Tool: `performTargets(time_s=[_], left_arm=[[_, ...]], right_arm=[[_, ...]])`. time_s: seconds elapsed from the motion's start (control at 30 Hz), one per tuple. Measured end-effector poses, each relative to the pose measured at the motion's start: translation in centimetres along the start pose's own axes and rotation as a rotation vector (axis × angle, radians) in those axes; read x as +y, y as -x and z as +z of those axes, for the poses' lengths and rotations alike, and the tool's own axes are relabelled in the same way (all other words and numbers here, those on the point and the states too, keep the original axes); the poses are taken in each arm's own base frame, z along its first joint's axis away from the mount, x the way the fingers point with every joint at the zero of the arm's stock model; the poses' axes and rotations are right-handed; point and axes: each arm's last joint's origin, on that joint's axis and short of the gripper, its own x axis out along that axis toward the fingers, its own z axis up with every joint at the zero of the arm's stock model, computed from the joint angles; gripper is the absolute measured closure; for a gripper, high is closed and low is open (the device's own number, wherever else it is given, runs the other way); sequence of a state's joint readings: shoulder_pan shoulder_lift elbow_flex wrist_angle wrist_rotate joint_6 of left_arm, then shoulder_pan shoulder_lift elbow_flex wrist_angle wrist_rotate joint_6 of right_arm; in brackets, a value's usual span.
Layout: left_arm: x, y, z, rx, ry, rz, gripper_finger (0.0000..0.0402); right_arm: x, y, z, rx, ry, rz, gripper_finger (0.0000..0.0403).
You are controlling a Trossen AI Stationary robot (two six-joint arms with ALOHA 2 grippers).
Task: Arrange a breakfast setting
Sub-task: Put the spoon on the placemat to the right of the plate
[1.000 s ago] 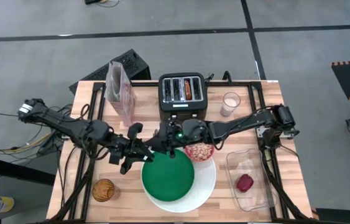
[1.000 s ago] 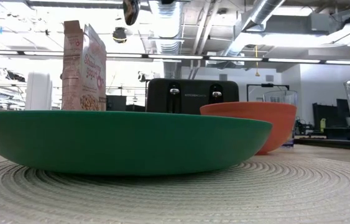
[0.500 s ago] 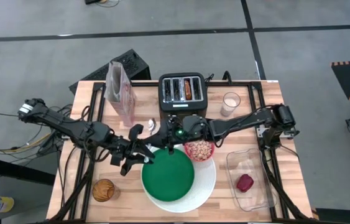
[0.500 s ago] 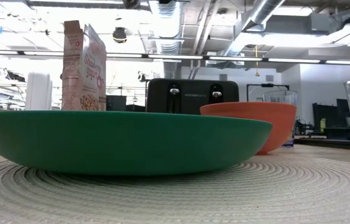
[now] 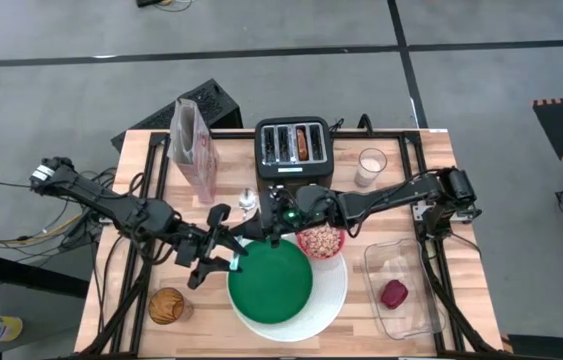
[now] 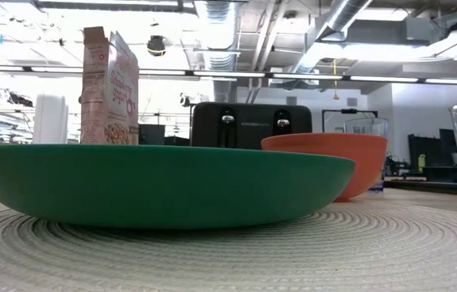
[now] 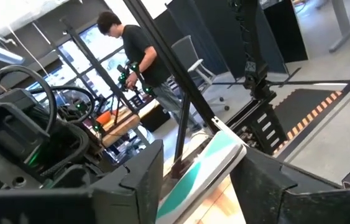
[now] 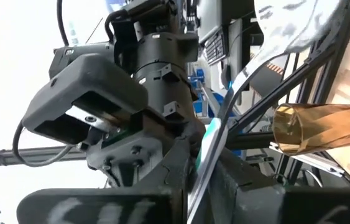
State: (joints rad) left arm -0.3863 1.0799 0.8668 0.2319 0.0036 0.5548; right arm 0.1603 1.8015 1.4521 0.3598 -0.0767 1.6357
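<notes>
The teal-handled spoon point(image 5: 247, 203) is held in the air over the table's middle, its metal bowl point(image 8: 285, 26) toward the toaster. My right gripper point(image 8: 198, 182) is shut on it. My left gripper point(image 7: 198, 186) is open, level, with its fingers on either side of the teal-and-white handle point(image 7: 207, 163). Below, the green plate point(image 5: 271, 287) lies on the white plate point(image 5: 333, 292), with the red bowl point(image 5: 321, 242) of cereal on the white plate's far rim. The bagel point(image 5: 304, 143) sticks out of a toaster slot. The red food piece point(image 5: 393, 293) lies in the clear tray. My right gripper pinches the spoon between its two fingers where the teal handle point(image 8: 211, 134) meets the thin metal neck. The fingers come level from the table's right and lie across the spoon, which is lifted clear. My left gripper: whether either finger touches the handle, I cannot tell.
A black toaster point(image 5: 294, 150) stands at the far middle, a cereal box point(image 5: 193, 147) to its left and a glass point(image 5: 371, 165) to its right. An amber cup point(image 5: 166, 306) stands near left. The clear tray point(image 5: 406, 262) lies near right. A person stands in the room beyond.
The spoon's bowl end has swung toward the toaster: it now shows in the high view beside the toaster's front, and it has left the top edge of the low view. Both arms have stayed over the same spot.
</notes>
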Motion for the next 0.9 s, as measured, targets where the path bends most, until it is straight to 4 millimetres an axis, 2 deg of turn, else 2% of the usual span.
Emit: performTargets(time_s=[0.17,0.33,0.4,0.5,0.6,0.73,0.9], left_arm=[[0.0,0.2,0.5,-0.029,0.025,0.018,0.0227],[0.5,1.3,1.7,-0.077,0.032,0.078,0.0225],[0.8,1.9,2.5,-0.121,0.046,0.107,0.0225],[1.1,2.6,3.0,-0.138,0.06,0.151,0.0225],[1.8,3.7,3.5,-0.131,0.076,0.244,0.0225],[2.2,4.4,3.6,-0.089,0.087,0.322,0.0225],[2.6,5.4,4.0,-0.111,0.115,0.357,0.0225]], right_arm=[[0.8,0.6,0.5,0.004,0.057,0.003,0.0345],[2.1,2.4,0.9,0.004,0.156,-0.076,0.0346],[2.0,3.5,0.9,0.006,0.188,-0.185,0.0346],[3.1,5.6,1.0,-0.023,0.243,-0.278,0.0346],[4.2,7.2,0.9,-0.055,0.287,-0.312,0.0345],[5.2,9.1,-0.1,-0.106,0.331,-0.356,0.0345],[6.4,12.3,-1.8,-0.167,0.39,-0.449,0.0345]])
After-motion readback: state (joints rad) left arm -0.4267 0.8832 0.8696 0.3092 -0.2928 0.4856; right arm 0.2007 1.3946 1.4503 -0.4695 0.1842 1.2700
